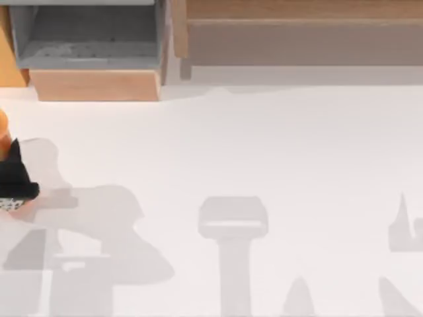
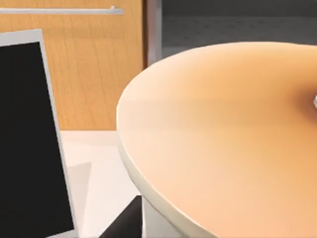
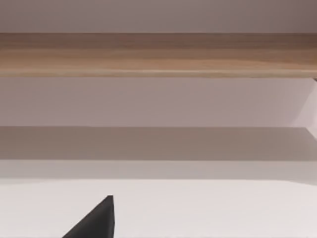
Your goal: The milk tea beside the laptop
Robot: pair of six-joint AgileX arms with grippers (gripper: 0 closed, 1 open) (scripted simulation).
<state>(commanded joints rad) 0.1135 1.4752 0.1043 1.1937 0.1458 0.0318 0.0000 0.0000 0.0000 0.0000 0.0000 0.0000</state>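
At the far left edge of the top view, a small part of the milk tea (image 1: 2,135) was seen as an orange patch, with a speckled band just below the dark left gripper (image 1: 16,175) that overlapped it. Whether that gripper's fingers were apart or together could not be told. On the white table (image 1: 264,145), grey shadows of both arms were cast along the near edge. A grey open box (image 1: 92,39) with a wooden front and a long wooden shelf (image 1: 297,26) were set along the far side.

In the left wrist view, the cup's round orange lid (image 2: 223,144) was seen close up, with the laptop (image 2: 29,139) just beside it, its dark screen upright, and a wooden cabinet door (image 2: 89,64) behind.

In the right wrist view, one dark fingertip of the right gripper (image 3: 96,220) was seen above the bare table, facing the shelf; its state could not be told.
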